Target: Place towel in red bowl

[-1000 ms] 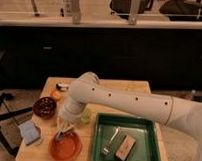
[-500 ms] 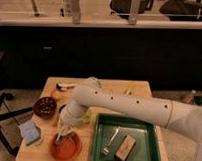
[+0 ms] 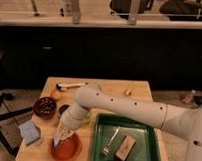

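The red bowl stands at the table's front left, wide and orange-red. My gripper points down over the bowl's left half. It is shut on the towel, a small grey-blue cloth that hangs from the fingers just above, or touching, the bowl's inside. My white arm reaches in from the right across the table's middle and hides part of the bowl's far rim.
A light-blue folded cloth lies left of the bowl. A dark maroon bowl stands behind it. A green tray on the right holds a fork and a brown block. A white-handled brush lies at the back.
My gripper has moved down and slightly left with the towel, closer to the red bowl. Nothing else has moved.
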Available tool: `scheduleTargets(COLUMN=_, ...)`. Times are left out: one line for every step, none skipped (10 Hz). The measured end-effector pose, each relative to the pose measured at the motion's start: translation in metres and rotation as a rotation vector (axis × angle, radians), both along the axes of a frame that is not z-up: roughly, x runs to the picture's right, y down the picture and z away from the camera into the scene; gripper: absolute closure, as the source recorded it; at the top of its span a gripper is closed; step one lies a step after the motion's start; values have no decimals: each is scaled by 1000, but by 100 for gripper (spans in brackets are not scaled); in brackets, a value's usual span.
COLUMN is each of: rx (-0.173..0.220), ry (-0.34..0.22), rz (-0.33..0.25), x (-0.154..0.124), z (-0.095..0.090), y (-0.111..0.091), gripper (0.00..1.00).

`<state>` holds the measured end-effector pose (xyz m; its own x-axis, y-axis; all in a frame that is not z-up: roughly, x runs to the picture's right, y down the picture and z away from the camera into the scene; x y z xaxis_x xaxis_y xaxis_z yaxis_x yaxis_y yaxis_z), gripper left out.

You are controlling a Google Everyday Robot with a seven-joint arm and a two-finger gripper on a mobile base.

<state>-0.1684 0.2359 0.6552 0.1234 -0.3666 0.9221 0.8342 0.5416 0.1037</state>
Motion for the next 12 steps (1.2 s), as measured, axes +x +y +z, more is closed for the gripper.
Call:
scheduleTargets(rx=-11, ry=-3, rz=6, x=1, z=0, y=2, gripper=100)
scheduleTargets(rx=-18, ry=-5, rz=9, x=3, z=-1, y=4, gripper=100)
scheduleTargets(rx=-27, ry=-6, rz=13, x=5, z=-1, y=6, gripper=100)
scheduleTargets(rx=-37, ry=-4, rz=15, x=9, z=-2, y=8, gripper=100)
scheduleTargets(rx=-44, ry=-2, rz=14, x=11, z=-3, y=10, gripper=100)
scheduleTargets(rx=-56, ry=-1, rz=11, x=13, z=-3, y=14, gripper=100)
scheduleTargets(rx=-68, ry=4, rz=9, x=15, z=-3, y=17, gripper=100)
scheduleTargets(rx=-74, ry=8, rz=8, x=16, z=-2, y=18, gripper=100)
scheduleTargets(rx=-74, ry=9, rz=9, x=17, z=-2, y=18, gripper=100)
scheduleTargets(rx=-74, ry=8, rz=8, x=16, z=-2, y=18, gripper=94)
scheduleTargets(rx=-74, ry=8, rz=8, x=16, z=-2, y=18, gripper=85)
scheduleTargets(rx=-74, ry=9, rz=8, x=16, z=-2, y=18, gripper=77)
